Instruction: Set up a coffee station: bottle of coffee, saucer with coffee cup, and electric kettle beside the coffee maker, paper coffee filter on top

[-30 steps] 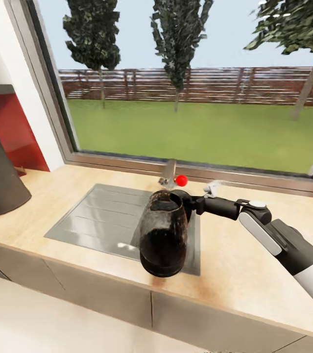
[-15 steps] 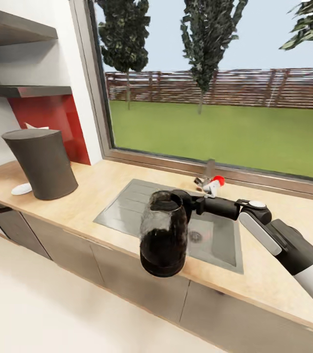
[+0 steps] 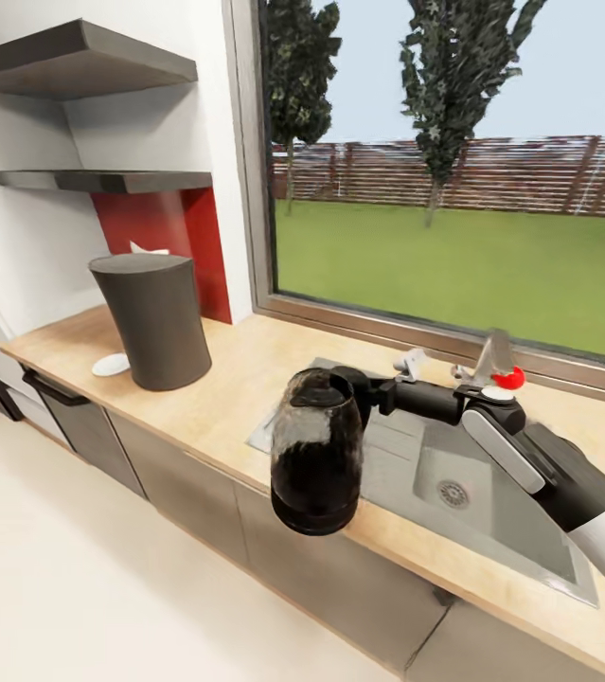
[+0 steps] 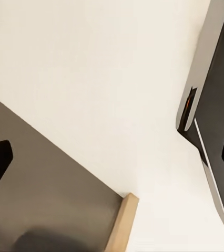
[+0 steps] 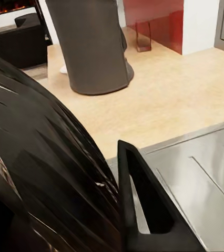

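My right claw (image 3: 364,393) is pinched on the black loop handle of the rounded, dark see-through electric kettle (image 3: 316,453), which I carry upright over the tabletop edge to keep it level. The tall dark grey coffee maker (image 3: 153,317) stands on the light tan wood-look tabletop (image 3: 236,379), well apart. Left claw state: cannot tell.

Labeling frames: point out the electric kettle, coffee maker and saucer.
electric kettle (image 3: 316,464), head view, middle of its dark body.
coffee maker (image 3: 153,322), head view, centre of its grey side.
saucer (image 3: 110,365), head view, its visible white top.
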Motion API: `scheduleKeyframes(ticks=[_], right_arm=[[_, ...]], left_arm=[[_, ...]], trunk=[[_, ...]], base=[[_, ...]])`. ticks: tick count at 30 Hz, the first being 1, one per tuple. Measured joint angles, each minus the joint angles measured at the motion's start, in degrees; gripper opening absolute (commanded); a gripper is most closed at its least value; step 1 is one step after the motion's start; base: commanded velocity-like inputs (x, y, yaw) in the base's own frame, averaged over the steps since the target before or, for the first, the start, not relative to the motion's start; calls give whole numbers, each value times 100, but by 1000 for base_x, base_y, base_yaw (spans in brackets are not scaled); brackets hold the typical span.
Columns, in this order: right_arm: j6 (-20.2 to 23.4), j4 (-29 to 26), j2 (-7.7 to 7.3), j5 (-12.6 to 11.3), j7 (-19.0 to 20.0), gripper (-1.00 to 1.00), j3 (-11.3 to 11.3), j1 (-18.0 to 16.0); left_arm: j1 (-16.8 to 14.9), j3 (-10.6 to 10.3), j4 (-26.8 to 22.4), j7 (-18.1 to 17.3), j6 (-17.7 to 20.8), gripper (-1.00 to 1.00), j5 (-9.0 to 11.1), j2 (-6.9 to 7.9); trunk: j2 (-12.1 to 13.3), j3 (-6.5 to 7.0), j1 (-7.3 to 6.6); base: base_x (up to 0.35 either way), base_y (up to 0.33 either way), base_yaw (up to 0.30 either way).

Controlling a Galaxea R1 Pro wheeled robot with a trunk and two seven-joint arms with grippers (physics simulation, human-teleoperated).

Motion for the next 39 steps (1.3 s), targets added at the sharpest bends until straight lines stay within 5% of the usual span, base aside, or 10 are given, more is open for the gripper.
scheduleKeyframes(ticks=[19, 31, 39], right_arm=[[-5, 114, -10, 18, 0, -100, -6, 0], [178, -94, 378, -24, 313, -100, 264, 415], [163, 79, 419, -17, 278, -100, 241, 481]], left_arm=[[0, 6, 0, 0, -11, 100, -1, -5], [-13, -166, -22, 30, -20, 100, -228, -7], [-65, -172, -218, -26, -214, 100, -491, 138]], trunk=[[0, 3, 1], [0, 3, 3], [0, 3, 3]], base=[[214, 257, 5], [0, 0, 0], [0, 0, 0]])
